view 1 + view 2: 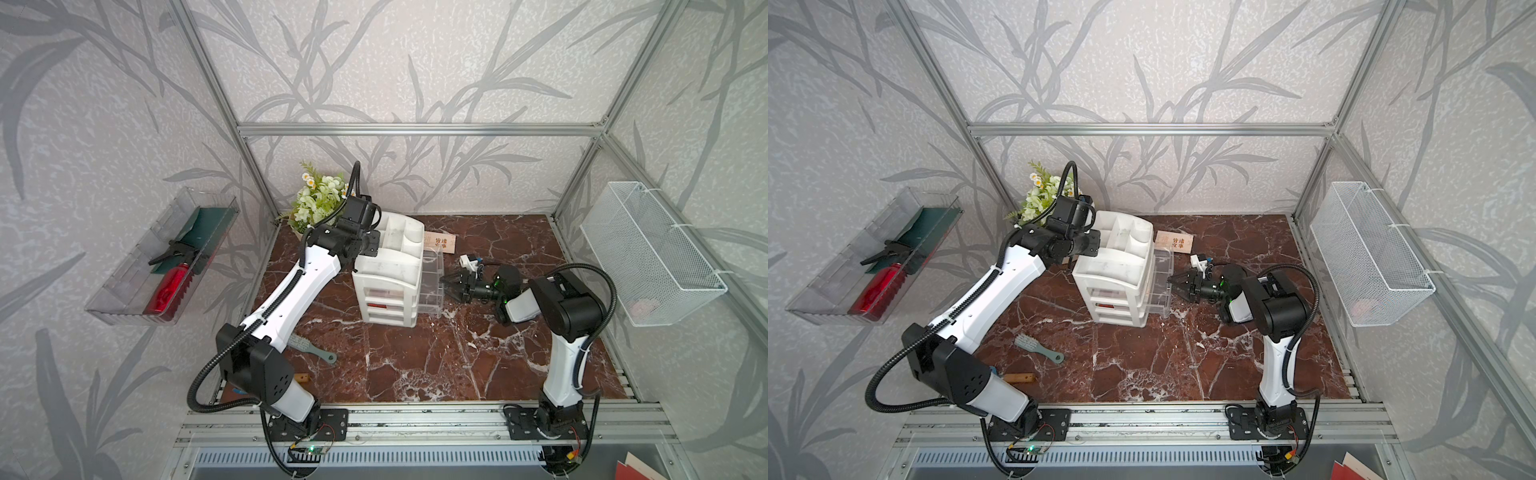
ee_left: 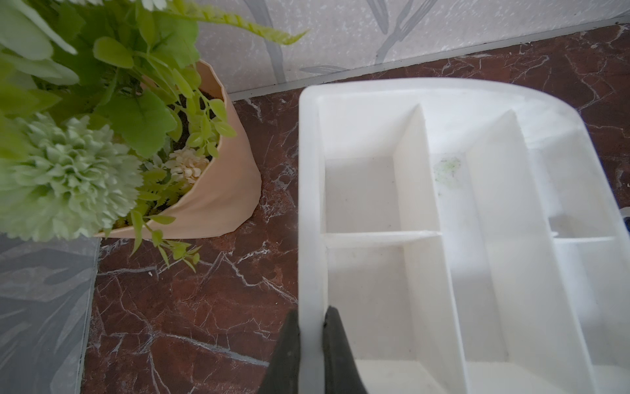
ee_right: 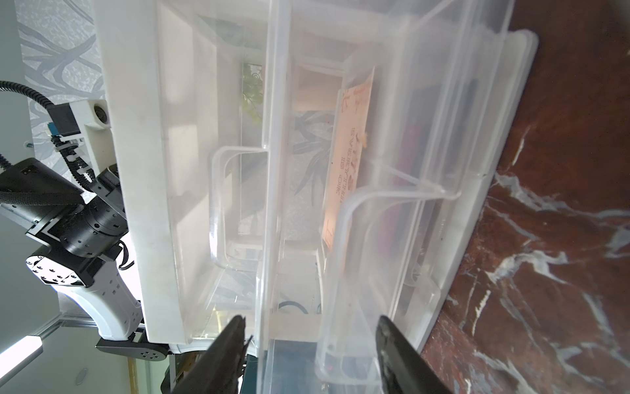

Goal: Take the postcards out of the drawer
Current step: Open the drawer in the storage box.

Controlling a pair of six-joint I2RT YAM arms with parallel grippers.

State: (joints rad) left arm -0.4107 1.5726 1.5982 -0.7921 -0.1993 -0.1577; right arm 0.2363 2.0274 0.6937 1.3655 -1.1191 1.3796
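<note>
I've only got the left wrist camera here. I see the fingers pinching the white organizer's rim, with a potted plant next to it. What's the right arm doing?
Observer: The right arm's fingers stand open at the front of a clear drawer pulled out of the white organizer.
Operator: Any postcard out yet?
Observer: Yes, one cream postcard lies on the table just beyond that drawer.
Operator: And inside?
Observer: The right wrist view shows another cream card through the clear plastic, in the drawer stack.
</note>
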